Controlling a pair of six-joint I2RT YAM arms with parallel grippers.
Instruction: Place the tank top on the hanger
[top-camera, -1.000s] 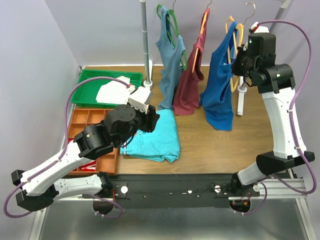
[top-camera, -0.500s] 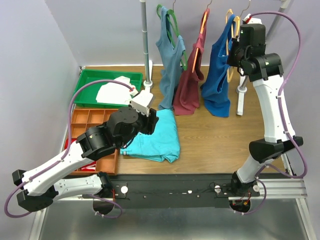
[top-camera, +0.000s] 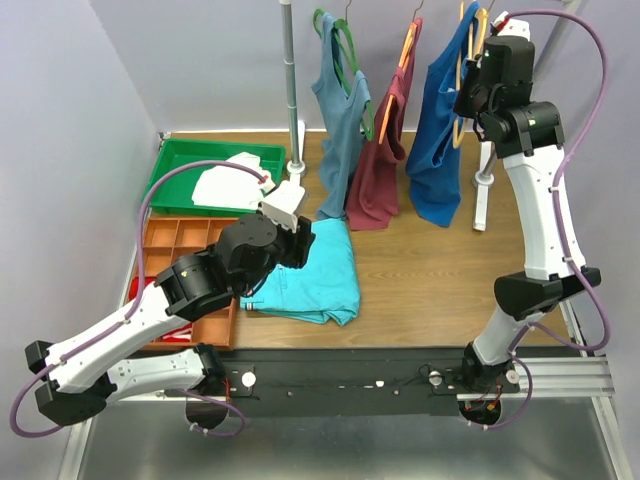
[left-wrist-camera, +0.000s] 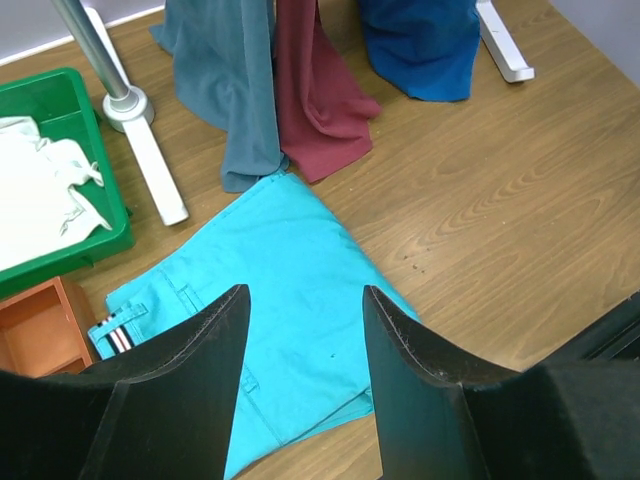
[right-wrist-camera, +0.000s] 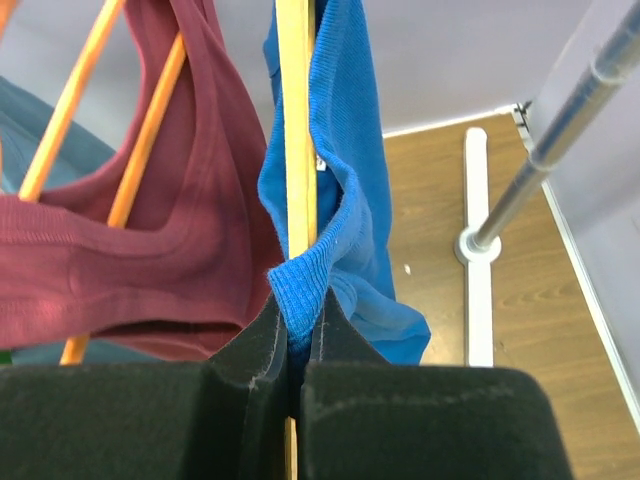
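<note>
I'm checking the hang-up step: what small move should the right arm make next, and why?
Probably a slow nudge of the right gripper to hook the hanger onto the rail beside the maroon top. Its jaws are shut on the hanger and the tank top strap together, raised level with that hung top. The hook and rail are out of frame.

You have three tops hanging in a row along the far edge. The left top (top-camera: 338, 130) is nearest the rack post (top-camera: 290, 90), and the middle top (top-camera: 378, 175) is next. The tank top (top-camera: 437, 140) hangs rightmost, on the hanger (right-wrist-camera: 296, 120). A folded garment (top-camera: 318, 270) lies mid-bench before them. The tray (top-camera: 168, 170) occupies the far left corner, with a cloth (top-camera: 225, 185) in it. The compartment box (top-camera: 168, 238) sits before the tray along the left edge.
</note>
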